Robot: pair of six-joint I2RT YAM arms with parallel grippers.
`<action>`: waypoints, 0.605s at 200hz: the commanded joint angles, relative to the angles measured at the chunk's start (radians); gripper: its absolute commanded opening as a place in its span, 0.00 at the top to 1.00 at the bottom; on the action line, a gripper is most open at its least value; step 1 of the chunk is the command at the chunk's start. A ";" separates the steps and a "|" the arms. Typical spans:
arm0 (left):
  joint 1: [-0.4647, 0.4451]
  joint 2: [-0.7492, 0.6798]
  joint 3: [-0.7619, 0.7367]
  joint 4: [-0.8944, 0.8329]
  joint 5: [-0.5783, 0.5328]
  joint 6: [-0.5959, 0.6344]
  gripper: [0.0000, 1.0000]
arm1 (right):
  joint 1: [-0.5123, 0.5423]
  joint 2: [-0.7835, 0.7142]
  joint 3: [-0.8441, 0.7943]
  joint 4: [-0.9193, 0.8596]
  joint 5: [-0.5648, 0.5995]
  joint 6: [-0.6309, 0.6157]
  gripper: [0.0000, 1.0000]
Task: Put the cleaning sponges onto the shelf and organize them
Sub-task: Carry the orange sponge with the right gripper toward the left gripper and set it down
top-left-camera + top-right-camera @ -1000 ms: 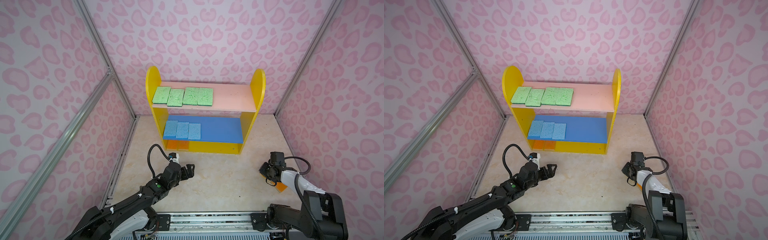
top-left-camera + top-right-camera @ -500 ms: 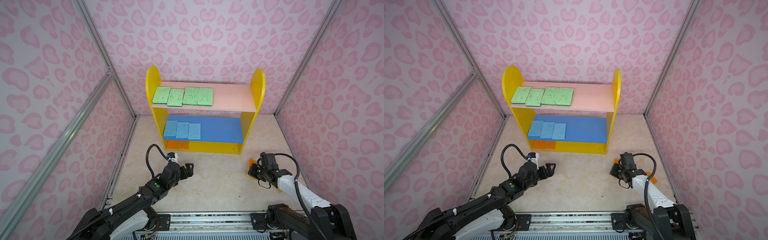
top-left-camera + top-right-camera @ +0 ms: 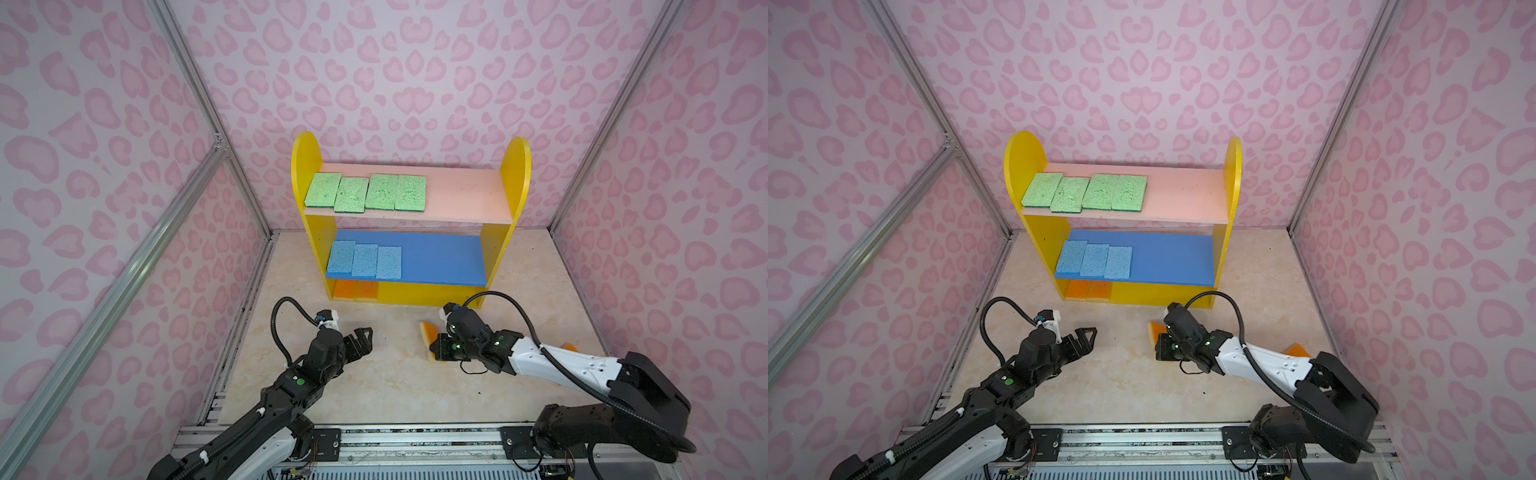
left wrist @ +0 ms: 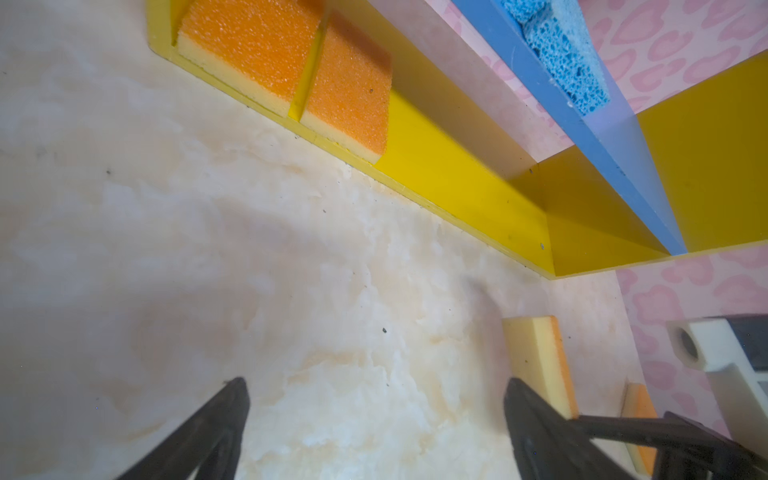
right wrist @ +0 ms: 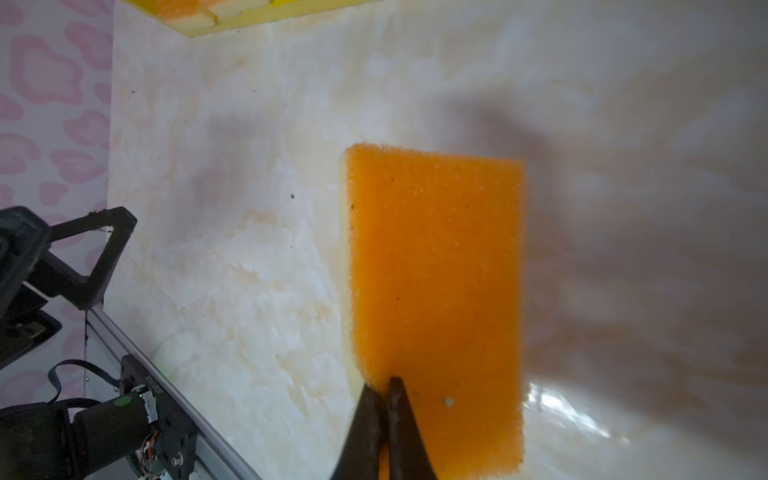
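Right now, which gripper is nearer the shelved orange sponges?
Left. The left gripper is just in front of the orange sponges; the right gripper is farther off to their right.

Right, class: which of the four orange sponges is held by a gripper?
The held orange sponge, pinched by the right gripper in front of the shelf. Two others lie on its yellow base; the fourth sits behind that arm.

Green sponges (image 3: pixel 365 193), blue sponges (image 3: pixel 365 260), orange sponges (image 3: pixel 355 289), yellow shelf (image 3: pixel 515 166), pink-blotched walls (image 3: pixel 395 62)
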 commanded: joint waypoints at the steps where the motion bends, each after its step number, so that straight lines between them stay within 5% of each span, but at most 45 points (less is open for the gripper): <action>1: 0.015 -0.056 -0.008 -0.098 0.007 0.013 0.04 | 0.051 0.120 0.061 0.153 0.009 0.044 0.93; 73: 0.045 -0.083 0.002 -0.205 0.050 0.056 0.02 | 0.101 0.313 0.179 0.316 -0.071 0.074 0.51; 121: 0.021 0.036 0.011 -0.143 0.050 0.054 0.06 | 0.058 0.207 0.078 0.341 -0.078 0.059 0.43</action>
